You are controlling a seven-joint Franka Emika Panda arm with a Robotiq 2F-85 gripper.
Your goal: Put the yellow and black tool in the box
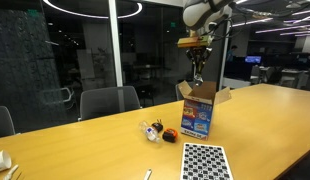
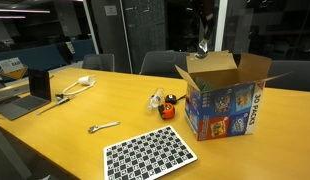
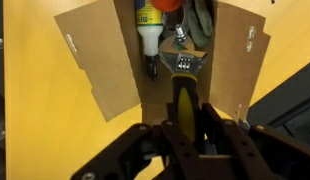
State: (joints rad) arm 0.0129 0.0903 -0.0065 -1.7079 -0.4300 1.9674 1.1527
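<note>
Fingers (image 3: 208, 128) of the gripper (image 3: 185, 122) are clenched on the yellow and black tool (image 3: 185, 95), which sticks out past the fingertips, and I am holding it over the open top of the box (image 3: 95, 60), not yet inside. In an exterior view the gripper hangs just above the box, whose flaps lean outward, clear of the opening. Looking down through the wrist view, the box holds a white bottle with a yellow label (image 3: 147, 28), something orange (image 3: 170, 5) and a greenish item (image 3: 202, 20). A metal piece (image 3: 185, 62) sits right at the tool's tip, and I cannot tell whether it belongs to the tool or lies in the box. On the table (image 1: 265, 105) near the box lie the round orange-and-black item (image 1: 169, 133), the clear plastic item (image 1: 152, 129) and the checkerboard sheet (image 1: 205, 160), all apart from the box and off to the side of the gripper.
</note>
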